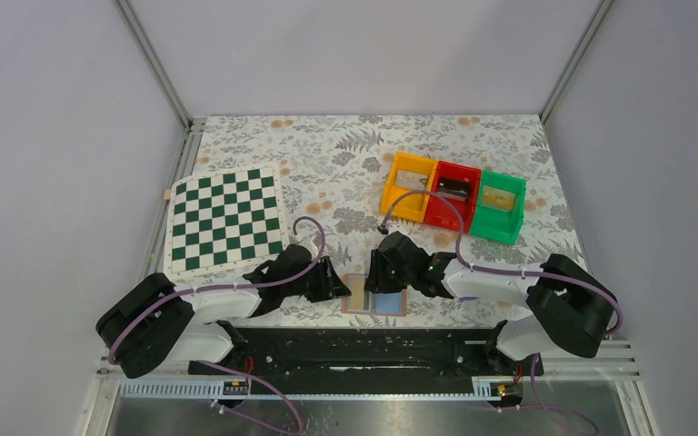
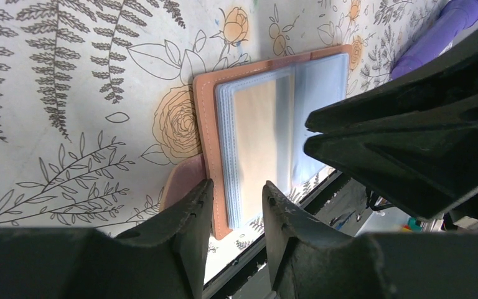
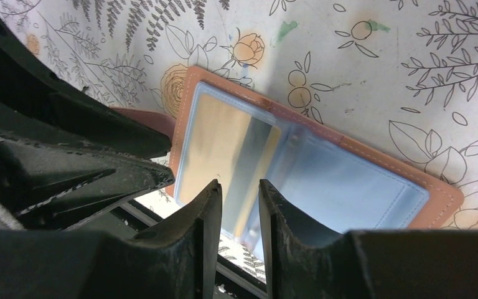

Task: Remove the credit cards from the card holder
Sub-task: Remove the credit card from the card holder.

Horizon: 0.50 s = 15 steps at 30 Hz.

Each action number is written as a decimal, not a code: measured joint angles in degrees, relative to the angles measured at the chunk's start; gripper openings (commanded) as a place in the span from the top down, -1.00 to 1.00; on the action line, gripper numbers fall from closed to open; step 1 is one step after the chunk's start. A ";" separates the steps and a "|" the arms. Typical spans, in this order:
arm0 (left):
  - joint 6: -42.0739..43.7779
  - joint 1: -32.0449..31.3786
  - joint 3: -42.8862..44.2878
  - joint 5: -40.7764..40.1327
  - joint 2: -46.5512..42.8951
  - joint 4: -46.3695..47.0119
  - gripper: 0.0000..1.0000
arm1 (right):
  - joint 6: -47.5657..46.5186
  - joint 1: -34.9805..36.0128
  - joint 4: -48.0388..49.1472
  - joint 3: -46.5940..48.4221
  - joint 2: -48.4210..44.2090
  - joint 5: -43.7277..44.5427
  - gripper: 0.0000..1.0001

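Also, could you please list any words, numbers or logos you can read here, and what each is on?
No text can be read in any view.
The card in the open card holder: only glare through its clear sleeve.
The chessboard: plain squares, no letters or numbers visible.
Whatever lies in the coloured bins: too small to read.

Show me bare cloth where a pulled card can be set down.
Widest free patch: the floral cloth between the chessboard and the orange bin. Another strip runs along the far edge behind both. Crowded: the near edge, where the left tool and right tool meet over the open card holder.
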 measured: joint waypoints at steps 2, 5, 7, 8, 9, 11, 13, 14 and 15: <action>-0.02 -0.15 0.00 -0.02 -0.35 0.02 0.32 | 0.04 0.00 0.35 0.00 0.90 -0.11 0.32; -0.26 -0.50 0.00 -0.33 -2.14 0.02 0.32 | 0.20 0.00 0.83 -0.07 2.14 -0.13 0.33; -0.50 -0.79 0.00 -0.76 -3.56 0.00 0.32 | 0.24 0.00 1.27 -0.11 2.86 -0.13 0.34; -0.61 -1.01 0.00 -0.98 -4.24 0.00 0.32 | 0.24 0.00 1.46 -0.11 3.21 -0.17 0.34; -0.66 -1.16 0.00 -1.20 -4.66 0.00 0.32 | 0.24 0.00 1.64 -0.11 3.52 -0.22 0.34; -0.85 -1.40 0.00 -1.57 -5.11 0.00 0.32 | 0.24 0.00 2.45 -0.11 4.33 -0.57 0.35; -0.98 -1.46 0.00 -2.01 -5.14 -0.11 0.32 | 0.26 0.00 3.23 -0.11 4.79 -0.96 0.37; -1.03 -1.49 0.00 -2.23 -5.09 -0.17 0.32 | 0.26 0.00 3.48 -0.11 4.90 -1.16 0.38; -1.05 -1.49 0.00 -2.38 -4.90 -0.17 0.32 | 0.22 0.00 3.78 -0.11 5.03 -1.36 0.39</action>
